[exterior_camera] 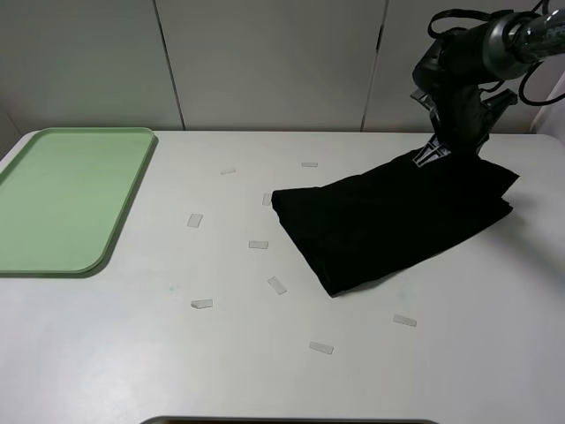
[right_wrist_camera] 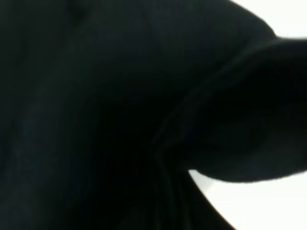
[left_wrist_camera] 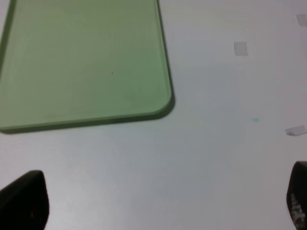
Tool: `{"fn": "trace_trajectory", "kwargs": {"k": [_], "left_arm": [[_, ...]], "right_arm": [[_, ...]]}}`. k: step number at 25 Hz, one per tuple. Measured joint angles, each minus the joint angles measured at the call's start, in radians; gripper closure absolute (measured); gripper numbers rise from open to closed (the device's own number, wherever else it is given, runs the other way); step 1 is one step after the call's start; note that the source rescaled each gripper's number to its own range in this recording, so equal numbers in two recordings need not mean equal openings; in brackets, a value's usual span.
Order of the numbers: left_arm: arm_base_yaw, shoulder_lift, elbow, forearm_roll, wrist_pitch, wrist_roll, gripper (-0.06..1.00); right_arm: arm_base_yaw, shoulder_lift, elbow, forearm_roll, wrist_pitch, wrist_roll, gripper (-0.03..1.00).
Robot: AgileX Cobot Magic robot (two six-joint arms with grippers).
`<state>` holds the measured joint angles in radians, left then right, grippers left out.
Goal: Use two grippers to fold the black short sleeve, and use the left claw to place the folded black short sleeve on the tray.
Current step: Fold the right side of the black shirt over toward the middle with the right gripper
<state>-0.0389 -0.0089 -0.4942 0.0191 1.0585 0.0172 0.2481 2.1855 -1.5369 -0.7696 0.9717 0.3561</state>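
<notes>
Plainly, the black short sleeve (exterior_camera: 397, 221) is soft matte cotton, folded into a thick, roughly rectangular bundle with limp, slightly rounded edges. It lies on the right half of the white surface (exterior_camera: 265, 371). In the high view its long axis runs from left to right and is tilted, so the right end sits farther back. One corner points toward the front of the surface. No lettering or label shows.

The right gripper (exterior_camera: 433, 152) comes down at the bundle's far edge, beneath a bulky black arm with looping cable. Its jaws are closed, and the cloth rises to a small peak where they meet it, so they appear to pinch that edge. The right wrist view is filled with dark fabric folds, with only a sliver of white beyond.

The tray (exterior_camera: 71, 194) is smooth pale green plastic with a low raised rim and rounded corners. It lies flat at the left side of the surface, well apart from the shirt, and nothing is in it.

The left gripper (left_wrist_camera: 160, 201) is held high and well back from the tray's rounded corner (left_wrist_camera: 163, 103). Its jaws are spread wide and hold nothing, and only the two black tips show.

Small translucent tape pieces (exterior_camera: 277, 284) dot the smooth stretch between tray and shirt. Pale wall panels (exterior_camera: 265, 62) stand behind the far edge.
</notes>
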Motion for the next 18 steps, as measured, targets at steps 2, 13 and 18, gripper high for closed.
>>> {"fn": "trace_trajectory", "kwargs": {"k": [2, 13, 18], "left_arm": [[0.000, 0.000, 0.000, 0.000, 0.000, 0.000, -0.06], [0.000, 0.000, 0.000, 0.000, 0.000, 0.000, -0.06], [0.000, 0.000, 0.000, 0.000, 0.000, 0.000, -0.06]], "right_arm": [[0.018, -0.001, 0.000, -0.009, -0.008, 0.002, 0.97], [0.104, -0.009, 0.024, 0.061, -0.042, 0.003, 0.97], [0.132, -0.016, 0.024, 0.206, -0.043, 0.002, 0.95]]}}
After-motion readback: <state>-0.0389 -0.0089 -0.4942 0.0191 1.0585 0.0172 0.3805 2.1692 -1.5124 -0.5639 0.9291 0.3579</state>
